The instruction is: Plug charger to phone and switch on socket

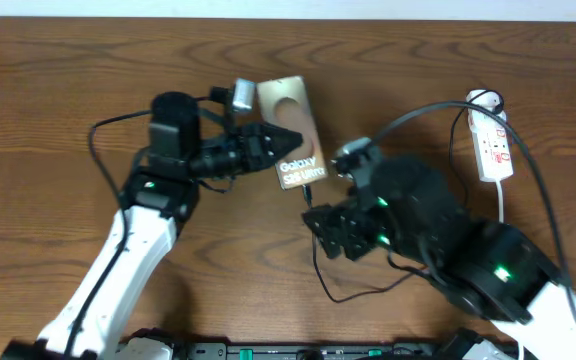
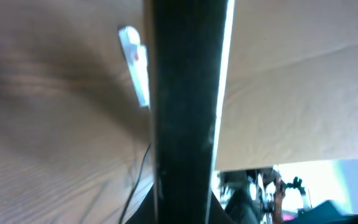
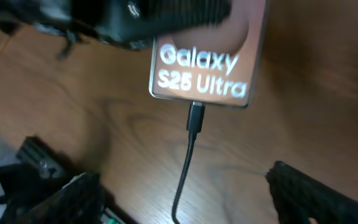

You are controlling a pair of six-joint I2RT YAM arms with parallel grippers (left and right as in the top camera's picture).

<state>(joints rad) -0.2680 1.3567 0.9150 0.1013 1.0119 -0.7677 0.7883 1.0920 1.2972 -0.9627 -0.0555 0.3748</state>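
Here the phone (image 1: 304, 160) is held up above the wooden tabletop (image 1: 48, 100), its glossy face up. White lettering at its near end reads "Galaxy S25 Ultra". The left claw (image 1: 286, 138) reaches in from the left and is clenched on the phone's edge, its black body covering part of the far half in the right wrist view. The charger (image 3: 188, 163) is a thin black cable, and its connector (image 3: 196, 117) sits in the port at the middle of the phone's lettered end. From there the cable hangs down between the right claw's fingers. The right claw (image 3: 180, 177) is released, jaws wide apart on either side of the cable, touching nothing. The socket (image 1: 493, 145), white with red marks, lies well to the right near the far edge, its white cord (image 1: 501, 200) trailing towards the near side.
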